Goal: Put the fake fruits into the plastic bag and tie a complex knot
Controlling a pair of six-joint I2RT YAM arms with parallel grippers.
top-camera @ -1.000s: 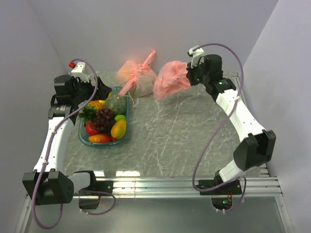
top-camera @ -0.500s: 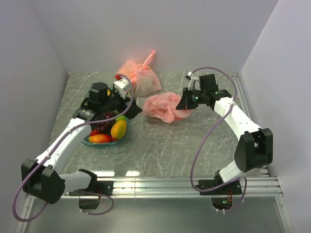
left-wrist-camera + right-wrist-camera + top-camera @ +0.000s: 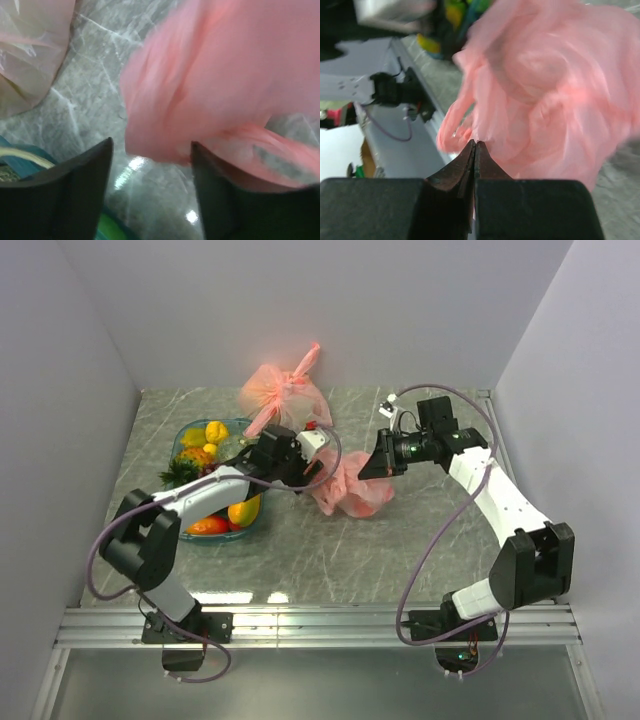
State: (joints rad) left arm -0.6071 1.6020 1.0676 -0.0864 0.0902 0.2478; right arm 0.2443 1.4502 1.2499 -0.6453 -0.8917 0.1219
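Salmon-pink plastic bag, crumpled, is pinched by the tightly closed right gripper; left gripper stands wide at its edge, gripping nothing.

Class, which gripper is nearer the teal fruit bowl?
Left. The left gripper hovers open beside the teal fruit bowl, between it and the salmon-pink plastic bag; the right gripper, shut on that bag, sits on the bag's far side.

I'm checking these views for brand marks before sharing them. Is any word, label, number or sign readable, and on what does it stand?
None can be read.
The plastic bag, the paler tied bag, the fruit bowl and the marbled table show no print.
Both wrist views are blurred, so any fine marks there could not be read.
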